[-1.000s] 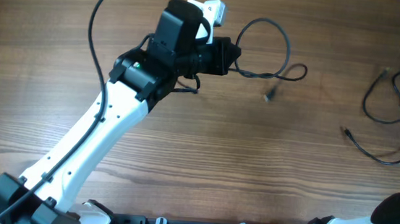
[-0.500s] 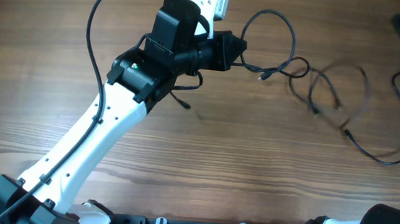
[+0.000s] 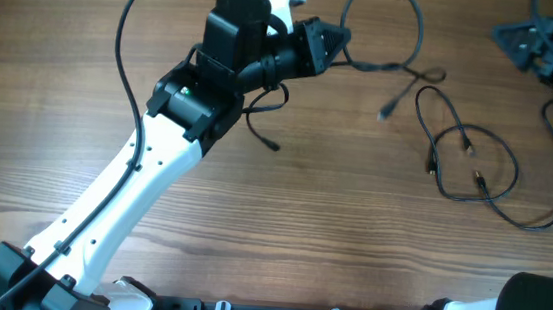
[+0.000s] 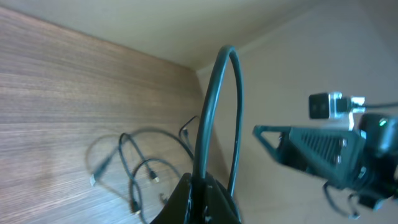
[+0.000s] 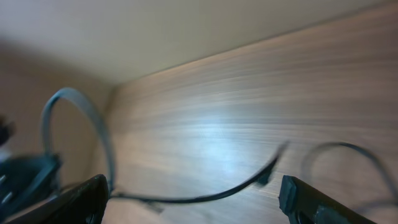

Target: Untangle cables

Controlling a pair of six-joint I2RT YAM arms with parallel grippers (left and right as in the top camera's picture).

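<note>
left gripper (image 3: 337,40): fingers pinched tight on one cable.
held cable (image 4: 208,118): loops toward 12 o'clock, then runs toward 3 o'clock.
loose cables (image 3: 475,177): on the table (image 3: 300,227) at 3 o'clock, stretched from 10 to 4 o'clock.
right gripper (image 3: 512,43): fingers wide apart, holding nothing.

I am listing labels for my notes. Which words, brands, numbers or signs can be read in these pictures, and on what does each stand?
No text can be read in any view. The left arm, the cables and the wooden table carry no legible words, numbers or signs; both wrist views are blurred.
</note>
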